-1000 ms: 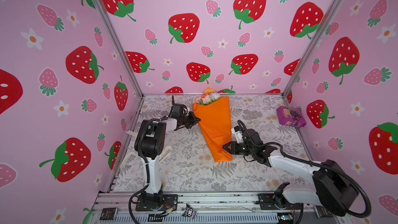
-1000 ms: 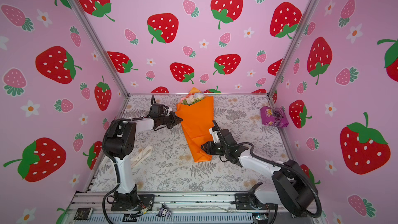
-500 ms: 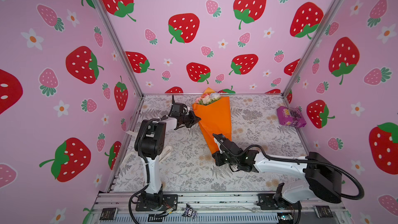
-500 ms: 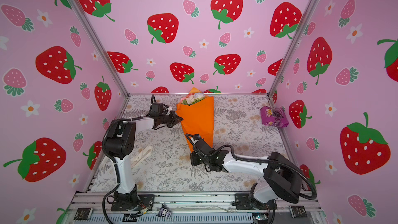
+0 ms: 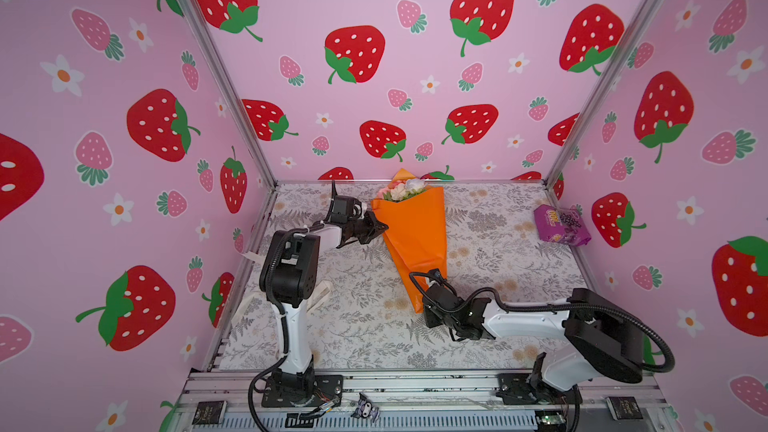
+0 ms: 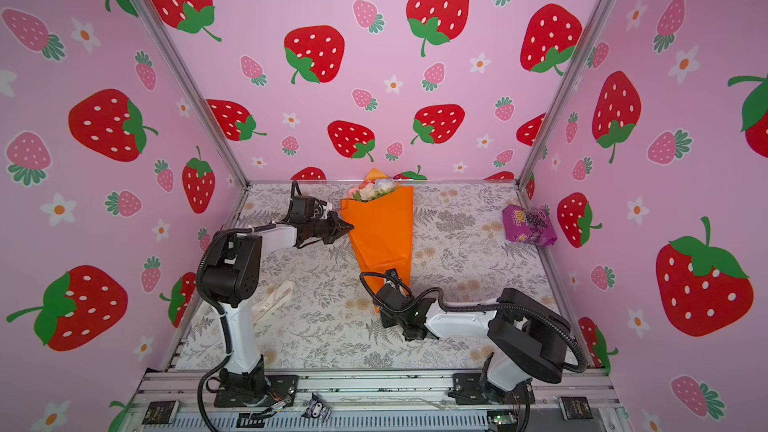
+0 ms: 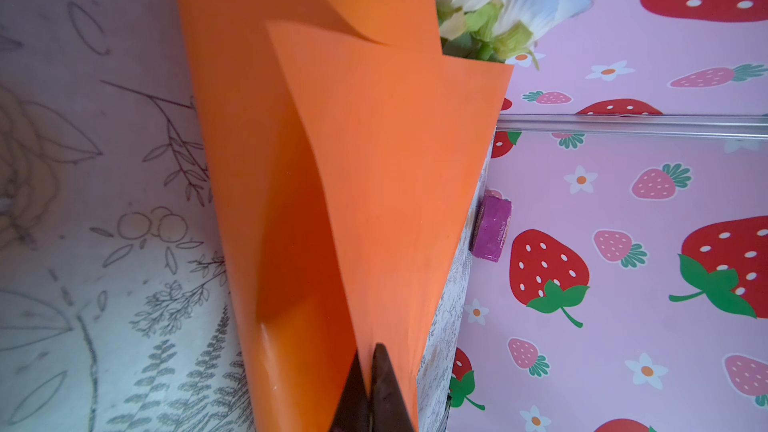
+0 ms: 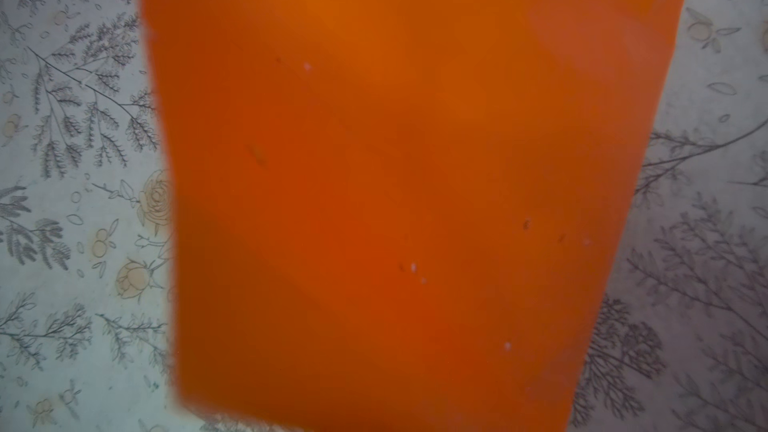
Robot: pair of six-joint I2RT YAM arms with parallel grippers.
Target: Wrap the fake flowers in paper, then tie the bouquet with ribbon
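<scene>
The bouquet of fake flowers (image 5: 411, 234) (image 6: 382, 234) lies on the floral mat as an orange paper cone. Its pale blooms (image 5: 405, 189) (image 7: 498, 2) point at the back wall. My left gripper (image 5: 380, 226) (image 6: 347, 226) (image 7: 368, 371) is shut on the paper's left edge near the cone's wide end. My right gripper (image 5: 428, 305) (image 6: 384, 305) sits at the cone's narrow near tip. Its fingertips are hidden. In the right wrist view the orange paper (image 8: 395, 180) covers the place of the jaws, so a grip on the paper cannot be made out.
A cream ribbon (image 6: 274, 299) (image 5: 320, 295) lies on the mat at the front left, partly behind the left arm. A purple snack packet (image 5: 561, 226) (image 6: 528, 226) (image 7: 490, 228) rests against the right wall. Strawberry-print walls close in three sides.
My right gripper has swung from the right side of the cone's low end, across it, to the near tip, and has closed. The left gripper keeps its hold.
</scene>
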